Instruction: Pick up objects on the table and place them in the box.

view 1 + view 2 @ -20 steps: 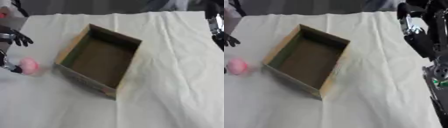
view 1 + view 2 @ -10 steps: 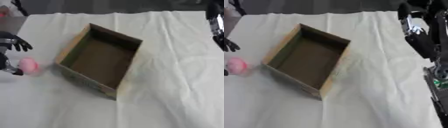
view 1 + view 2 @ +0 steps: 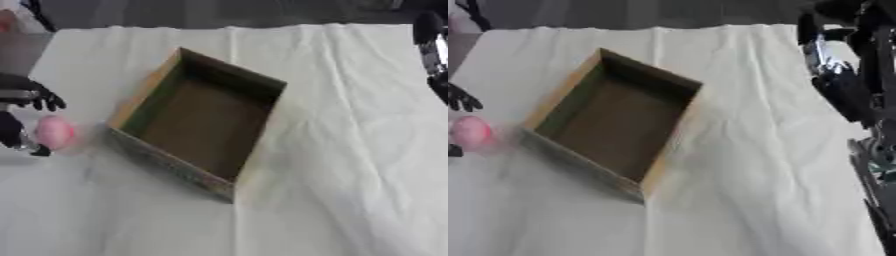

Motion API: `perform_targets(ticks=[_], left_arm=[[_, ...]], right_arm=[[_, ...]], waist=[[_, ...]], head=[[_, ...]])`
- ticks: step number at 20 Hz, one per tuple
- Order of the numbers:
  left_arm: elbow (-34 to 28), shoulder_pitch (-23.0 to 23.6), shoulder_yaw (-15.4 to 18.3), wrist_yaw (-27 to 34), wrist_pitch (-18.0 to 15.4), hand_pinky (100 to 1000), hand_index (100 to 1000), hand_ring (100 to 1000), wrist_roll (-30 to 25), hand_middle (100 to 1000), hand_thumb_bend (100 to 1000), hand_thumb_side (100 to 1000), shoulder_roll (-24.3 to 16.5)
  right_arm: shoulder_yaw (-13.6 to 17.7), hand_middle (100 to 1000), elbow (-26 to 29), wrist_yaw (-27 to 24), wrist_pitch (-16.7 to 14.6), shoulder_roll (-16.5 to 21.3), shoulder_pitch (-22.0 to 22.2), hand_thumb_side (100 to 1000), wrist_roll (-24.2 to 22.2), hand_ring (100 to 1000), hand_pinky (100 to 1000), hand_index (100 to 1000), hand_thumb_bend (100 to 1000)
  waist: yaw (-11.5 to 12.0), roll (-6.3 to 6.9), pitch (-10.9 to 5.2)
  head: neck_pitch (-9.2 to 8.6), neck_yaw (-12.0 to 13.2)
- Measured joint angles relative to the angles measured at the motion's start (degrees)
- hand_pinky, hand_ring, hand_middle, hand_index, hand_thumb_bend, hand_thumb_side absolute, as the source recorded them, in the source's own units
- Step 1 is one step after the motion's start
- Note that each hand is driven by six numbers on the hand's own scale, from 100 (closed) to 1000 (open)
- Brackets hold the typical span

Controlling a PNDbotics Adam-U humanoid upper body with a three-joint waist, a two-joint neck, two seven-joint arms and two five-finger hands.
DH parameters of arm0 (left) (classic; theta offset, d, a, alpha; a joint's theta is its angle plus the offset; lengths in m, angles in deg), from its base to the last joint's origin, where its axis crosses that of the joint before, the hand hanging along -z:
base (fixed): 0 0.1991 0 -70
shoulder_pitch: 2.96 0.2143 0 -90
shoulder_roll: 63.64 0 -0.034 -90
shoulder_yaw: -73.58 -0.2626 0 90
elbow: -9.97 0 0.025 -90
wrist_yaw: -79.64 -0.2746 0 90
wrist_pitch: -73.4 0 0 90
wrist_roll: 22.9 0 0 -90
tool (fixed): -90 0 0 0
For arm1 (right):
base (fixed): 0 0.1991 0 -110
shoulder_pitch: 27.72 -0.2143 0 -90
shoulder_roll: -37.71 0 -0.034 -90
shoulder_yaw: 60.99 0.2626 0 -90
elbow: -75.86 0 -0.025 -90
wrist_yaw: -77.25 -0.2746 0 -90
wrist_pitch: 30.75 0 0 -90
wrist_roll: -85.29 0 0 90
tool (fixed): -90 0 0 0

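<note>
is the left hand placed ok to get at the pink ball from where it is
Probably yes. The left hand sits at the table's left edge with its fingers around the pink ball, and nothing lies between them. The box stands just to the ball's right.

A matt, creased white cloth (image 3: 350,165) covers the table, the box (image 3: 198,119) looks like plain brown cardboard with a dull inside, the pink ball (image 3: 54,133) seems soft-surfaced, and the left hand (image 3: 19,100) is black plastic.
</note>
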Motion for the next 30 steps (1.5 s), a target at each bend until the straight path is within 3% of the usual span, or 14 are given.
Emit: perform_targets(ticks=[13, 30], left_arm=[[2.74, -0.51, -0.02, -4.51, -0.62, 756, 914, 821, 2.44, 792, 430, 357, 1.30], [5.84, -1.03, 0.35, -10.65, -1.24, 716, 906, 786, 4.11, 756, 415, 362, 2.68]], right_arm=[[0.01, 690, 0.00, -0.32, -0.01, -0.25, 0.00, 701, 0.02, 813, 685, 863, 342], [0.02, 690, 0.00, -0.66, -0.01, -0.26, 0.02, 701, 0.02, 813, 686, 864, 342]], waist=[[-0.09, -0.32, 0.51], [-0.13, -0.62, 0.89]], head=[[-0.71, 0.00], [-1.69, 0.15]])
